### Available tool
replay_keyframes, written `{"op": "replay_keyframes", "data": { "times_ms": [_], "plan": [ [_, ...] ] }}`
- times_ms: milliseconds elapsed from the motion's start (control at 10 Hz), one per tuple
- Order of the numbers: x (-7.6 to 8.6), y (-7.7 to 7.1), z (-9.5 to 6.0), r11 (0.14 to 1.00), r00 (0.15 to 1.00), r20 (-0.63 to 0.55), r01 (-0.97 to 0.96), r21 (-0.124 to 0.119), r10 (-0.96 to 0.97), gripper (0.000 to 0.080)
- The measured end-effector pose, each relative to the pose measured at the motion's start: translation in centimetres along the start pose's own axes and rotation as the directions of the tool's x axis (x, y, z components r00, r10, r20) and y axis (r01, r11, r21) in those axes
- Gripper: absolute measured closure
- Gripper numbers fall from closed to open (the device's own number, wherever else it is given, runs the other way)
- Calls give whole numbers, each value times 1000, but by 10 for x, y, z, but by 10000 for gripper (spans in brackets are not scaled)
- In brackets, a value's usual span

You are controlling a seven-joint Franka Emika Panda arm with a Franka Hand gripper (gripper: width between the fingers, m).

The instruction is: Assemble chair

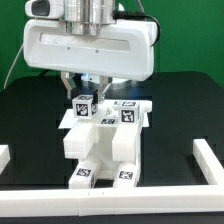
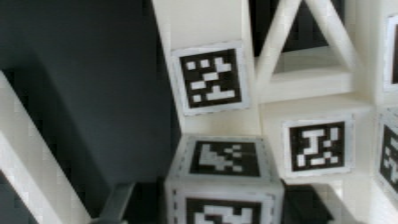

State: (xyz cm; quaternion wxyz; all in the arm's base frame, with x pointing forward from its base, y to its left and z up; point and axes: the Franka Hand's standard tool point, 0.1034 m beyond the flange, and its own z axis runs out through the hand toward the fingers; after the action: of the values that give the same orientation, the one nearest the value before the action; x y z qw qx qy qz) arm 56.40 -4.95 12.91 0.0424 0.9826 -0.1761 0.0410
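The chair [image 1: 103, 143] stands partly built at the table's middle, white blocks with black-and-white tags. My gripper [image 1: 83, 97] hangs over its far end toward the exterior view's left. It is shut on a small upright tagged white piece [image 1: 83, 104] that touches the chair's top. In the wrist view the piece [image 2: 221, 178] fills the gap in my gripper [image 2: 222, 206], with a dark finger [image 2: 132, 199] on each side. Beyond it stands a tall tagged slab [image 2: 212, 78], with more tagged chair parts [image 2: 317, 147] beside it. The piece's lower end is hidden.
Plain white border rails lie at the exterior view's left [image 1: 5, 155], right [image 1: 207, 160] and front [image 1: 100, 205] on the black table [image 1: 30, 115]. The robot's big white body [image 1: 90, 45] hangs over the chair. A green wall is behind.
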Motion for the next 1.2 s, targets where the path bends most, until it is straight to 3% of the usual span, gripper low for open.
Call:
{"op": "replay_keyframes", "data": {
  "times_ms": [100,200,300,400,700,800,900,1200],
  "plan": [
    [0,0,0,1000,1000,0,0,0,0,509],
    [0,0,0,1000,1000,0,0,0,0,343],
    [0,0,0,1000,1000,0,0,0,0,343],
    [0,0,0,1000,1000,0,0,0,0,187],
    [0,0,0,1000,1000,0,0,0,0,153],
    [-1,1,-2,1000,1000,21,-12,17,12,153],
    [4,3,-13,996,996,61,-62,67,58,151],
    [18,-2,-31,972,984,64,-173,161,164,151]
  ]
}}
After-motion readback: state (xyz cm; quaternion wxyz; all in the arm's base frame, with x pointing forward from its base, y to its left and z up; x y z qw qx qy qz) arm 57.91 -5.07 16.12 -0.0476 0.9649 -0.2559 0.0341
